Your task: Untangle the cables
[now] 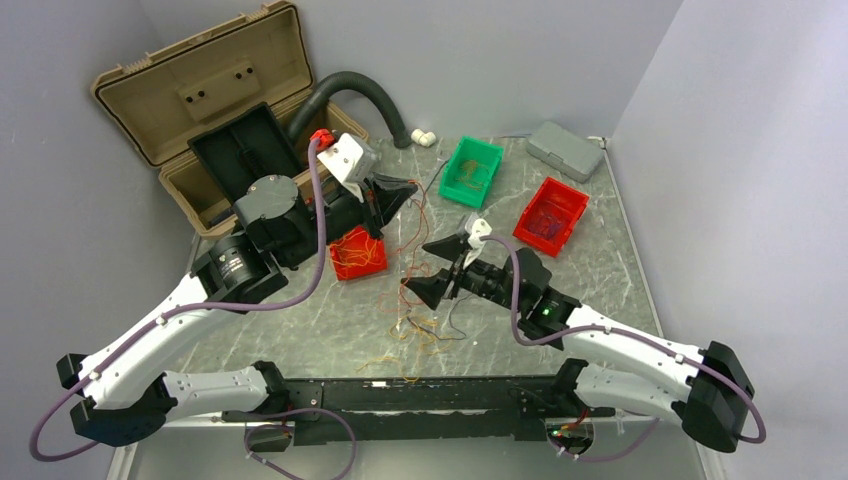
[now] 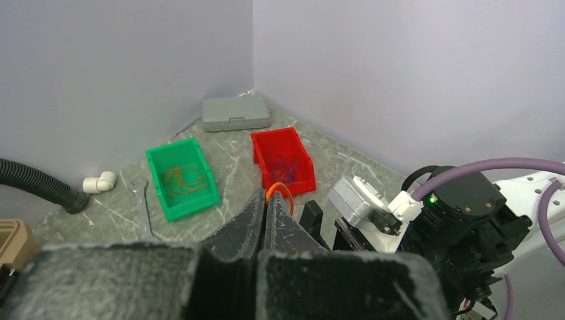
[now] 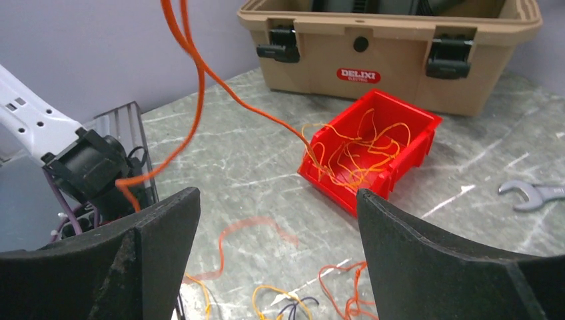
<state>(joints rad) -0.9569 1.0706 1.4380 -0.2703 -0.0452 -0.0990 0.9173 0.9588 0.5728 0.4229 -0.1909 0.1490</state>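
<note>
My left gripper [image 1: 406, 192] [image 2: 266, 197] hangs above the table, shut on a thin orange cable [image 2: 282, 190] that loops out of its fingertips. That cable [image 3: 198, 100] drops from it past my right gripper and hangs beside the near red bin [image 3: 373, 150], which holds several orange and yellow cables. Just right of the hanging strand, my right gripper [image 1: 428, 268] [image 3: 276, 200] stands open with nothing between its fingers. Loose orange, yellow, red and dark cables [image 1: 424, 330] [image 3: 300, 300] lie on the table below it.
A green bin [image 1: 472, 170] with orange wire, a second red bin [image 1: 550, 215] and a grey case [image 1: 565, 150] stand at the back right. The open tan toolbox [image 1: 220, 110] and a dark hose [image 1: 350, 88] fill the back left. A wrench [image 3: 536, 195] lies by the green bin.
</note>
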